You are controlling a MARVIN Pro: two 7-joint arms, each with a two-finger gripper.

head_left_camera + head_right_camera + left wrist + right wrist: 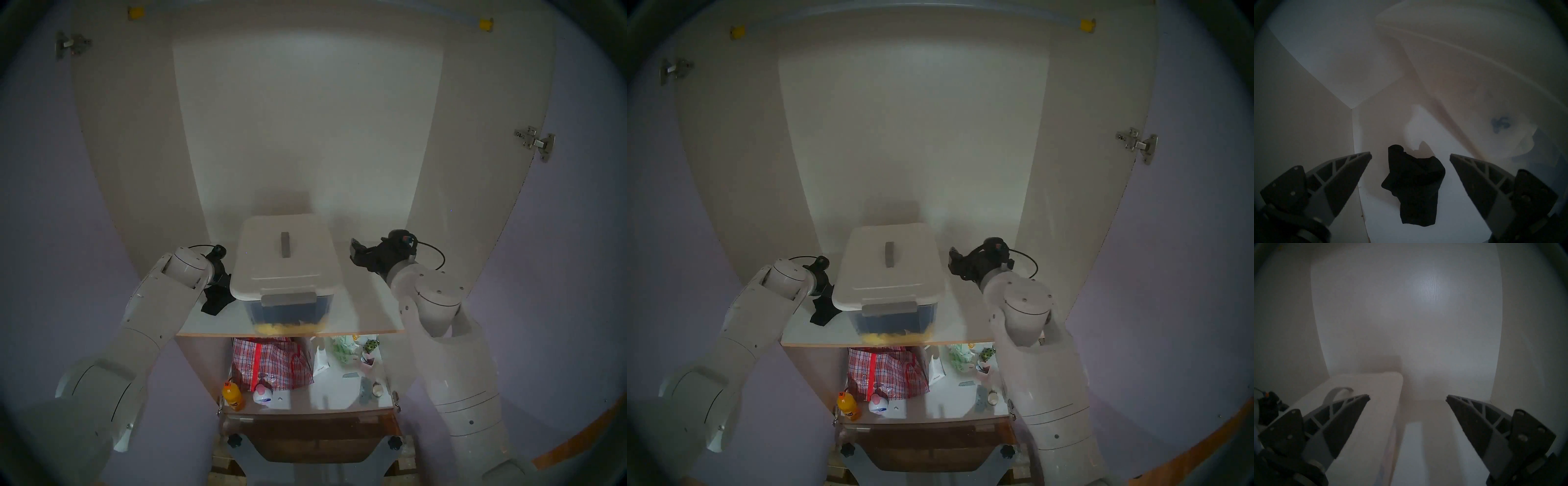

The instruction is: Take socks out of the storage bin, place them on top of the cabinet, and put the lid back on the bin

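One soft black sock bundle (1413, 183) lies beside one clear plastic bin (288, 310), white lid (281, 258) on; both tools, left (1410, 156) and right (1407, 398), wide open, empty.

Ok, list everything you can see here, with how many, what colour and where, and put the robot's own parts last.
storage bin: one, clear, middle of the white board.
lid: one, white with grey handle, on the bin.
socks: one black bundle, on the board left of the bin.
cabinet: one, white, around the board.
hinges: two, silver, on the cabinet sides.
checked bag: one, red and white, lower shelf.
orange bottle: one, lower shelf front.
left gripper: open, over the socks.
right gripper: open, right of the bin.
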